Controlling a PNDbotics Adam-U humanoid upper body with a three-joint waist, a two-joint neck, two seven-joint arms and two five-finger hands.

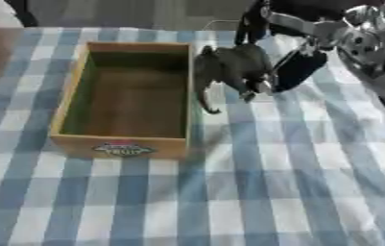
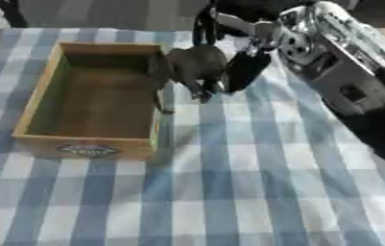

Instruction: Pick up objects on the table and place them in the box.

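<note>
**Grey elephant held beside the box**

The right hand (image 1: 292,67) is reaching in from the upper right, its fingers curling round a grey toy elephant (image 1: 233,65) and holding it clear of the blue-and-white checked tablecloth (image 1: 271,182). The elephant is hanging just to the hand's left, its trunk drooping down along the right wall of the wooden box (image 1: 78,103), which is lying open further to the hand's left with a label (image 1: 124,148) on its near wall. The left hand is showing in neither view.
</note>
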